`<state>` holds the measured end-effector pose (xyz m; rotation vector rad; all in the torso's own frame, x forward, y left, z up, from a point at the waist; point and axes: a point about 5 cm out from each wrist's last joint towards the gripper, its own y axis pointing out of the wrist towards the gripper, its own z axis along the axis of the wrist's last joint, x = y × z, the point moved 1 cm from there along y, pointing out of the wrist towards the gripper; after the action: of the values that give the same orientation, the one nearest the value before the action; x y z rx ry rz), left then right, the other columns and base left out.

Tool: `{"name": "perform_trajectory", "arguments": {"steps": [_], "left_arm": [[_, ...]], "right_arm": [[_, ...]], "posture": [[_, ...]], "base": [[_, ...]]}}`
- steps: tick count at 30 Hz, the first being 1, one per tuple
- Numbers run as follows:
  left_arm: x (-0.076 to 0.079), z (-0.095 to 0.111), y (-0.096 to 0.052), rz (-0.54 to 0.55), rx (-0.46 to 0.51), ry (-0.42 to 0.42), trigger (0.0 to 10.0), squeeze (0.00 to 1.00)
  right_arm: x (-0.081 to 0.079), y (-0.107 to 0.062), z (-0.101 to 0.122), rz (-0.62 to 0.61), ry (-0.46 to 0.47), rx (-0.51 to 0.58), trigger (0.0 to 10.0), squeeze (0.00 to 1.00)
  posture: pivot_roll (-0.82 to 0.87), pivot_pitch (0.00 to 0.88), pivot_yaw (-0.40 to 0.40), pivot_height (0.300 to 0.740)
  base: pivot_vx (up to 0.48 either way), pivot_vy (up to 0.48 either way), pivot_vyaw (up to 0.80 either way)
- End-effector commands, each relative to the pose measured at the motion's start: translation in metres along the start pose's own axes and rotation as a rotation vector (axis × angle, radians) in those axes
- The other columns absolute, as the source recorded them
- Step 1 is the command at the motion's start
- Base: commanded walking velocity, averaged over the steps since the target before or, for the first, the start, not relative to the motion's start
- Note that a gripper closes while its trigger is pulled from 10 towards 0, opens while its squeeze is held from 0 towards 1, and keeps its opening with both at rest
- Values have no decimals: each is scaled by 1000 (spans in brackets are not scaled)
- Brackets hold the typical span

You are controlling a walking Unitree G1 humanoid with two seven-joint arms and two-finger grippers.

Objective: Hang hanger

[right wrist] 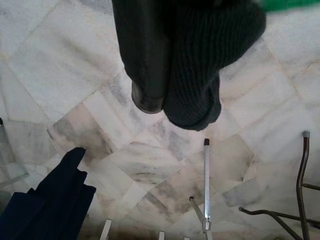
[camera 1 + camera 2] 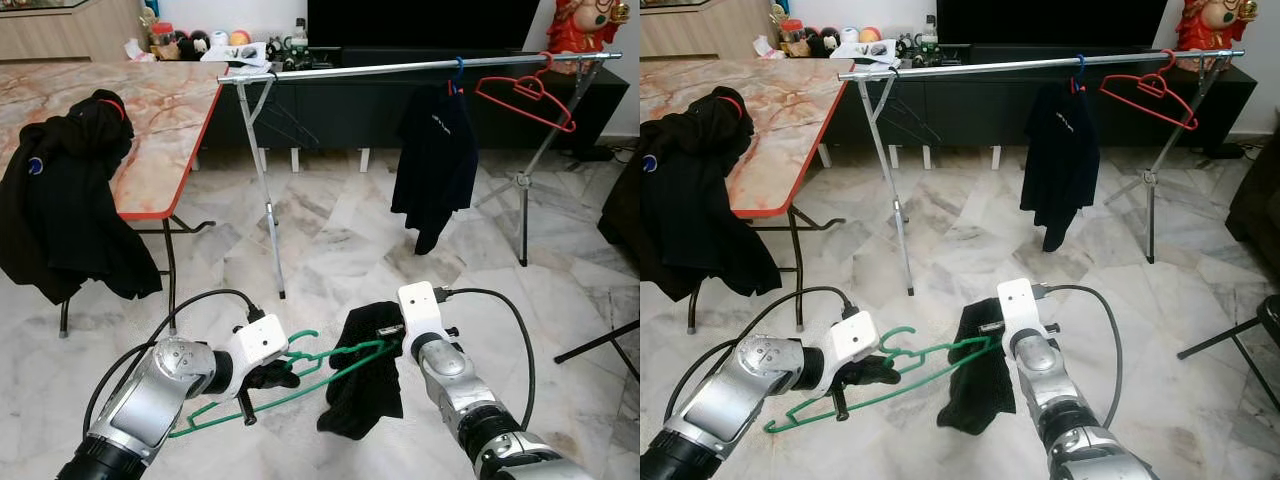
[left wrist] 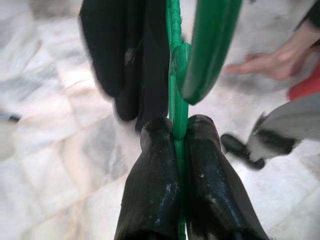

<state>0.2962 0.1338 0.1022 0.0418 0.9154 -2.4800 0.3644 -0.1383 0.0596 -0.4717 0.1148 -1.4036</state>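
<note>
Left gripper point(image 3: 180, 137) pinched tight on green hanger point(image 2: 300, 385); right gripper point(image 1: 172, 100) clamped on black garment point(image 2: 362, 385).

No text, label or number can be read; the black shirt point(image 2: 434, 150) hanging on the rail point(image 2: 420, 66) bears a small white mark, too small to read.

Both silver arms extend forward and low, wrists angled inward toward each other. The left gripper point(image 2: 268, 378) has its black fingers point(image 3: 150, 190) clamped flat together on a thin bar. The right gripper point(image 2: 372, 352) is closed, pinching dark knit cloth.
</note>
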Motion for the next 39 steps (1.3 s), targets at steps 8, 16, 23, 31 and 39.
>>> {"name": "perform_trajectory", "arguments": {"steps": [8, 16, 23, 31, 39], "left_arm": [[-7, 0, 3, 58, -45, 36, 10000, 0], [-4, 7, 12, 108, 10, -10, 10000, 0], [3, 8, 13, 58, 32, -33, 10000, 0], [-1, -3, 11, 102, -49, 10, 10000, 0], [-5, 1, 16, 130, -45, 9, 10000, 0]], "right_arm": [[8, 2, 9, -15, 23, 16, 10000, 0], [3, 1, 8, 32, 59, 17, 10000, 0], [7, 0, 7, 52, 64, 18, 10000, 0], [20, 0, 12, 39, 96, 17, 10000, 0], [21, 0, 14, 35, 102, 20, 10000, 0]], "posture": [[78, 89, 14, 740], [79, 89, 17, 740], [80, 85, 16, 740], [81, 83, 16, 740], [73, 74, 14, 740]], "base": [[0, 0, 0], [0, 0, 0], [0, 0, 0], [0, 0, 0], [0, 0, 0]]}}
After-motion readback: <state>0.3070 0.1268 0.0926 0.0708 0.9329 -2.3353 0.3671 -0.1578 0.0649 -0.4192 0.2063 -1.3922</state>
